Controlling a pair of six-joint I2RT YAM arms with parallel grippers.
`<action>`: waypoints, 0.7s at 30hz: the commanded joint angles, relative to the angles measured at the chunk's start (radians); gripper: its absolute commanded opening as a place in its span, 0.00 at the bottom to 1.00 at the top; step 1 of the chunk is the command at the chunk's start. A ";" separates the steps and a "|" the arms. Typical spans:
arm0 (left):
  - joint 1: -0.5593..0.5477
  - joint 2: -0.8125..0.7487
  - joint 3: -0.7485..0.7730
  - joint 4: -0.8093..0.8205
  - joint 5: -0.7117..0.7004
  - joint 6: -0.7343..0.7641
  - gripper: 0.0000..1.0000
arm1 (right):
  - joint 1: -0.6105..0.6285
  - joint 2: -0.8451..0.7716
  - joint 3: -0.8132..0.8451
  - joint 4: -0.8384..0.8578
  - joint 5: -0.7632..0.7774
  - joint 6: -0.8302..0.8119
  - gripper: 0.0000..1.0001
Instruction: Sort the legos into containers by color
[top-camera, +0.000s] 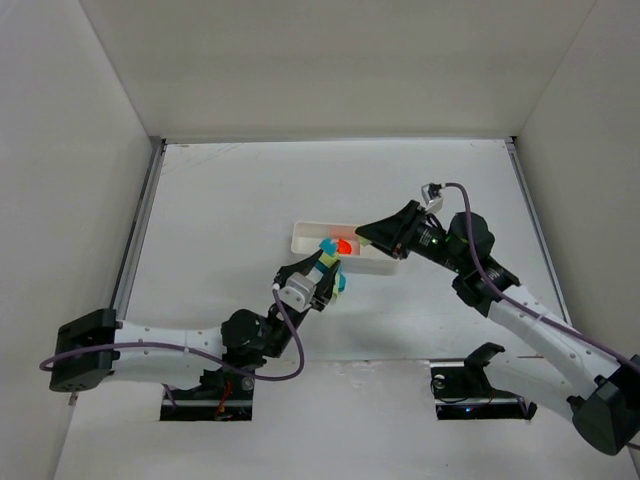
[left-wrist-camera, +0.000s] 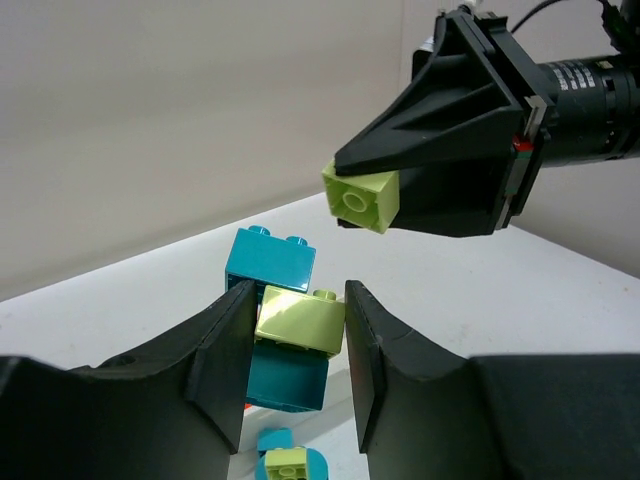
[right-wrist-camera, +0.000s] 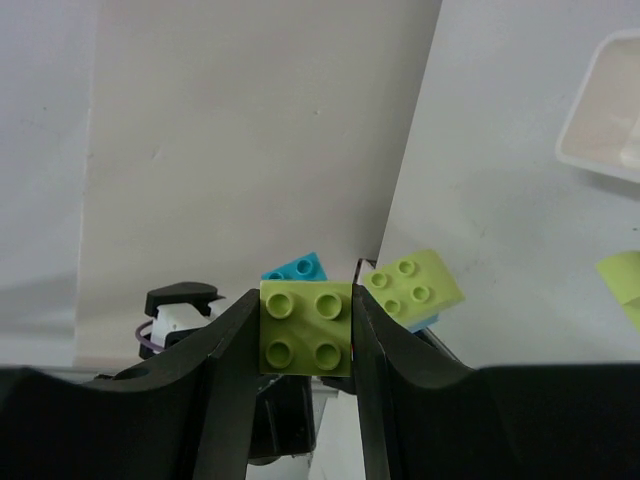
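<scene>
Right claw (top-camera: 364, 236) clenched on a yellow-green brick (right-wrist-camera: 305, 327), pads on two opposite flat side walls, studs facing the wrist camera; the brick sits square, held up off the bench (top-camera: 220, 200) over the white tray (top-camera: 303, 234).

Left claw (top-camera: 323, 270) clenched on a second yellow-green brick (left-wrist-camera: 300, 318), tilted; cyan bricks (left-wrist-camera: 271, 260) touch it above and below; whether they are pressed together I cannot tell.

The tray lies about mid-bench, well apart from every edge and corner; an orange-red piece (top-camera: 345, 245) lies in it.

Handling, as judged: bricks are light, rigid and not fragile, with smooth, glossy walls likely to slip in a skewed pinch; take flat sides, never studs or corners; a joined cluster would need one claw bracing while the other pulls.

Views: the top view alone shows the tray whole and the left claw close at its near edge, the right claw over it; the left wrist alone shows the right claw's brick from below, with its hollow underside; the right wrist alone shows the stud count and a tray corner.
</scene>
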 joint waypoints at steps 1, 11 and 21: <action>-0.008 -0.060 -0.010 0.031 -0.045 0.020 0.29 | -0.020 0.002 0.007 0.046 -0.012 -0.036 0.32; -0.001 -0.265 -0.084 -0.032 -0.241 0.023 0.30 | 0.053 0.253 0.128 -0.037 0.203 -0.292 0.32; -0.060 -0.474 -0.115 -0.115 -0.375 -0.049 0.31 | 0.151 0.650 0.352 -0.024 0.323 -0.398 0.32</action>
